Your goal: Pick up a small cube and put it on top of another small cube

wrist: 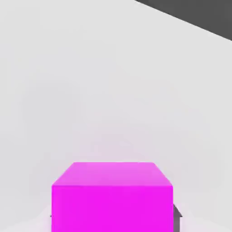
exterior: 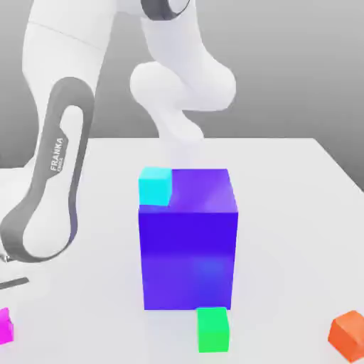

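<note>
The small magenta-pink cube [exterior: 3,327] lies at the exterior view's far left, near the front of the white table, partly cut by the picture's edge. In the hand view the magenta cube [wrist: 112,197] sits close up between my gripper's [wrist: 113,217] fingers. A dark fingertip [wrist: 177,213] presses against one of its sides. The gripper is shut on this cube, which still rests on the table. The small green cube [exterior: 212,329] stands at the front middle, just in front of the big block. My arm [exterior: 53,178] reaches down toward the exterior view's left.
A big blue-purple block [exterior: 188,242] stands in the middle of the white table [exterior: 298,213]. A small cyan cube [exterior: 156,186] shows at its upper left corner. A small orange cube [exterior: 348,335] lies at the front right.
</note>
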Controlling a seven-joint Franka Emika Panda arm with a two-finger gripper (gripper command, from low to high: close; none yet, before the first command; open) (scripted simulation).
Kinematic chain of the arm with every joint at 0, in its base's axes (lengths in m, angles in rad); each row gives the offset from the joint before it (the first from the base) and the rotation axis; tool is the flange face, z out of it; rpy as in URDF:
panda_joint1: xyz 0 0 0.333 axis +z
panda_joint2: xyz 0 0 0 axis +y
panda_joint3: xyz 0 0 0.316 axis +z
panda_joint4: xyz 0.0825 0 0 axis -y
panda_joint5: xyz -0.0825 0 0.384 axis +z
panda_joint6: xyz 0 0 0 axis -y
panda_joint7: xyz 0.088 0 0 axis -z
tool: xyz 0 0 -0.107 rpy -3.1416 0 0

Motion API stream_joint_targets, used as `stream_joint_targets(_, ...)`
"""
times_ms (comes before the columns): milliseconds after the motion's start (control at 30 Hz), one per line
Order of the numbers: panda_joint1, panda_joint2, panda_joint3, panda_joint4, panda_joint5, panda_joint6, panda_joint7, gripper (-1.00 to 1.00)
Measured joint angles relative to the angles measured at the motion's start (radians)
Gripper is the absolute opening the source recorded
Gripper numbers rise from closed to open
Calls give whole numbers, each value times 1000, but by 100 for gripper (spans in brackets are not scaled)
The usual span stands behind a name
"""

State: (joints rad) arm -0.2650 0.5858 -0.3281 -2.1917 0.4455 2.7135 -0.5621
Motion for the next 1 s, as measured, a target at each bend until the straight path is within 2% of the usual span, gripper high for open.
stream_joint_targets(167, 65, -136, -81, -38, -90, -96, 67, -100)
stream_joint_targets(233, 113, -173, -85, -64, -107, -110, 127, -100)
stream_joint_targets(600, 403, -341, -31, -218, -204, -112, 537, -100)
stream_joint_targets(933, 641, -513, 57, -365, -393, -92, 984, -100)
stream_joint_targets(1000, 651, -482, 65, -374, -381, -50, 1001, -100)
